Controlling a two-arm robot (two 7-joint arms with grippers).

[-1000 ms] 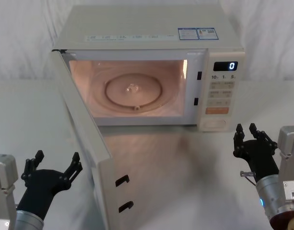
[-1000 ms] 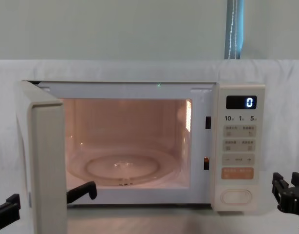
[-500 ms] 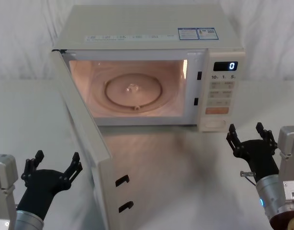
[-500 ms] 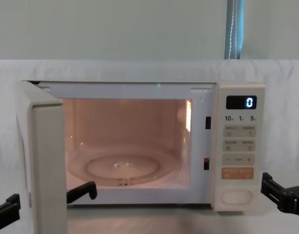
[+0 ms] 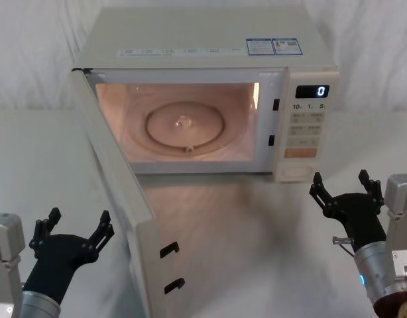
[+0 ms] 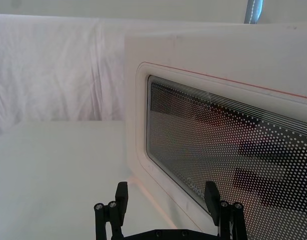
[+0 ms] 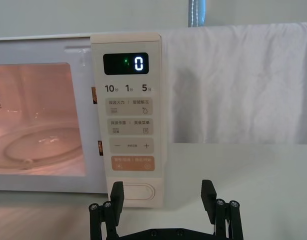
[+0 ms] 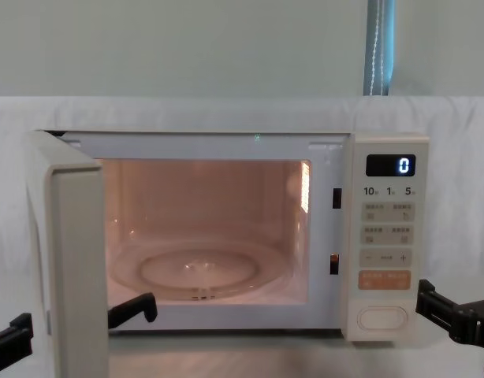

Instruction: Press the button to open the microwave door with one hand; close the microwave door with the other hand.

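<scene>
Trouble could come if the open, empty left black claw pincer [image 5: 76, 232], at the big cream microwave door's [image 5: 120, 199] nine o'clock, pushes crooked; right pincer [image 5: 341, 191] waits open, empty.

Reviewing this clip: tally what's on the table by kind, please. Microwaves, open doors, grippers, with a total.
Microwave: 1, the cream microwave, lit inside, display at 0.
Open door: 1, the microwave door, swung out toward the robot's left.
Grippers: 2, the left gripper open beside the door, the right gripper open in front of the button.
Total: 4.
</scene>
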